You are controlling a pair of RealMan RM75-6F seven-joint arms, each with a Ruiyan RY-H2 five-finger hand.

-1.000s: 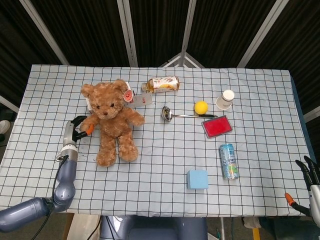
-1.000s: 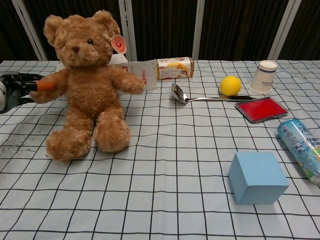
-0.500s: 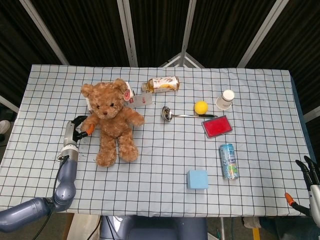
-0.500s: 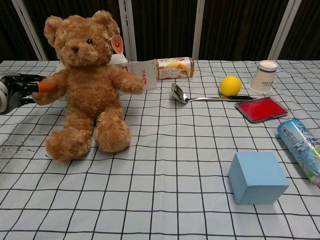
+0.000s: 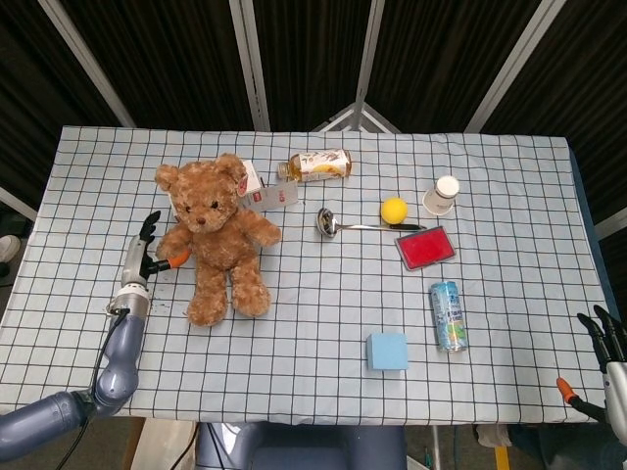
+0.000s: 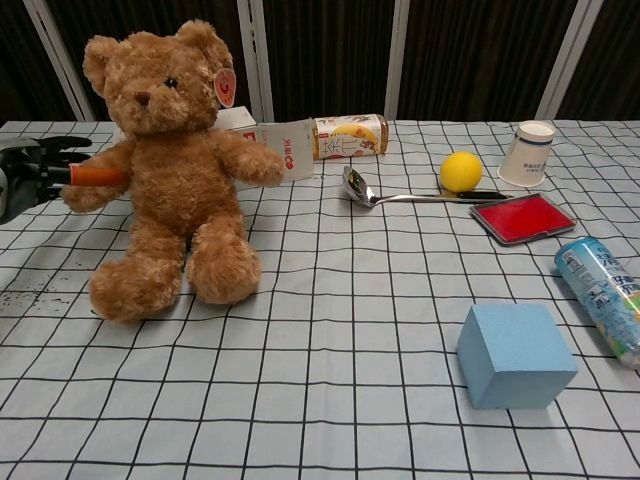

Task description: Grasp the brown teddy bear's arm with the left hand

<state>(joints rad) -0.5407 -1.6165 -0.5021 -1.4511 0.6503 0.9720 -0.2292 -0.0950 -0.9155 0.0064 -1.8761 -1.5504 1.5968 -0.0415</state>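
The brown teddy bear (image 5: 217, 240) (image 6: 172, 170) sits upright at the table's left, one arm (image 5: 172, 238) (image 6: 98, 183) reaching toward my left hand (image 5: 142, 253) (image 6: 30, 172). That hand is raised above the cloth just left of the arm. Its dark fingers (image 5: 149, 227) point straight up and away from the bear, and the orange-tipped thumb (image 5: 175, 259) (image 6: 93, 175) touches the arm's underside. Nothing is enclosed in the hand. My right hand (image 5: 607, 343) hangs off the table's front right corner with fingers apart, holding nothing.
Behind the bear stand a white carton (image 6: 285, 148) and a lying drink bottle (image 5: 318, 164). To the right are a ladle (image 5: 338, 225), yellow ball (image 5: 394, 209), tipped paper cup (image 5: 444, 194), red case (image 5: 424, 248), lying can (image 5: 449, 315) and blue block (image 5: 387, 351).
My left hand's fingers, hooked over toward the bear's arm before, have straightened away from it. The bear has shifted slightly to the left. The right hand has not moved.
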